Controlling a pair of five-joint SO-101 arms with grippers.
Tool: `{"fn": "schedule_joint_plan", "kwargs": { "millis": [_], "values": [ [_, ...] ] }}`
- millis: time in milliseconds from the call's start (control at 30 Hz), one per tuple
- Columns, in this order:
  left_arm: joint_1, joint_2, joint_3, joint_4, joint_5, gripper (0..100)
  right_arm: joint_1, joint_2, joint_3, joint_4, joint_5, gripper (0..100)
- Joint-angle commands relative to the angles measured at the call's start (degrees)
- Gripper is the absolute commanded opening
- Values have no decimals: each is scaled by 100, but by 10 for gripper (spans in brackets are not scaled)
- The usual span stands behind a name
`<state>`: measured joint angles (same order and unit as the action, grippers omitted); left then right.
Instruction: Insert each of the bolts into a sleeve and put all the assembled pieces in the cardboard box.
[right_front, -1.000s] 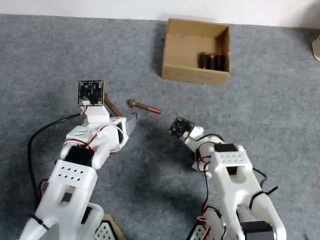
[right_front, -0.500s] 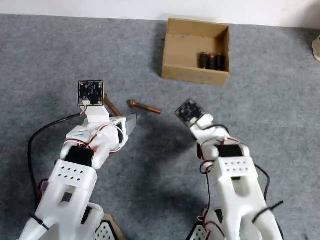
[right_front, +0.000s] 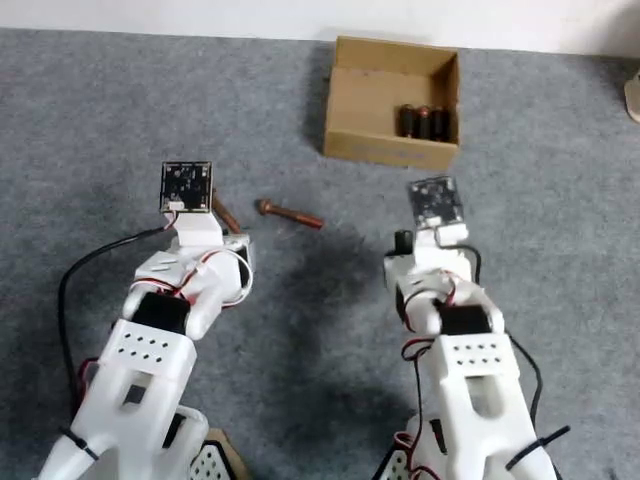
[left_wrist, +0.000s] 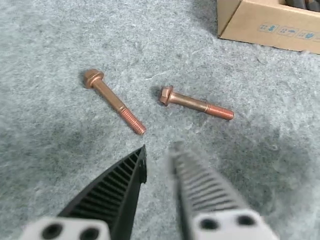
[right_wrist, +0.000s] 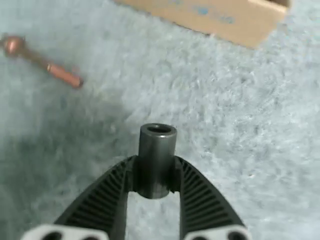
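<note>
Our left hand (left_wrist: 157, 152) hangs a bit open, gripping nothing; one bolt (left_wrist: 114, 101) lies just ahead of its dark finger, a second bolt (left_wrist: 196, 103) ahead of its pale finger. Our right hand (right_wrist: 155, 169) is clamped on a dark sleeve (right_wrist: 158, 142); cardboard box (right_wrist: 250, 27) farther ahead, w/ three dark pieces (right_front: 424, 122) inside. Grey fuzzy surface (right_front: 100, 120), pale wall (right_front: 150, 12) behind.

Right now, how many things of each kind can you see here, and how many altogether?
Loose copper bolts: 2
Dark sleeve in the right gripper: 1
Cardboard box: 1
Dark pieces inside it: 3
Total: 7
</note>
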<state>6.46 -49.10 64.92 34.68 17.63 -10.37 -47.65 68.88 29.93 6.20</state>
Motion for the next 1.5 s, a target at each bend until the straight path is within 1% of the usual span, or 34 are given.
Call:
{"fn": "schedule_joint_plan", "kwargs": {
  "millis": [0,167,267,400,500,567,633,733,833,1067,1133,1233,1367,1467],
  "values": [
    [119,-31,-215,-114,62,18,75,-171,356,-971,-668,4],
    [92,-75,-426,-105,44,79,66,-171,1191,-2229,-703,4],
    [84,-75,-224,-79,26,100,75,-180,1455,-2589,-703,4],
    [-22,-75,215,-114,18,98,84,-180,1552,-2897,-703,4],
    [-136,-66,4,-79,70,94,84,-171,1745,-3099,-703,4],
    [-277,-31,-180,53,325,52,84,-171,1895,-3301,-695,4],
    [-453,-22,-418,246,765,1,84,-171,1982,-3407,-695,4],
    [-699,-22,-734,615,870,9,84,-171,1991,-3407,-695,4],
    [-769,-22,-848,844,985,6,84,-171,1991,-3389,-695,4],
    [-769,-13,-866,888,1653,6,84,-171,2009,-3363,-668,4],
    [-769,4,-910,897,1802,6,84,-163,2053,-3363,-457,4],
    [-769,453,-1358,1222,1996,6,75,-180,2246,-3407,-290,4],
    [-778,1701,-2545,2180,2277,6,75,-180,2290,-3407,-281,4],
    [-778,2580,-3451,2725,2295,6,75,-180,2290,-3407,-264,4]
  ]
}}
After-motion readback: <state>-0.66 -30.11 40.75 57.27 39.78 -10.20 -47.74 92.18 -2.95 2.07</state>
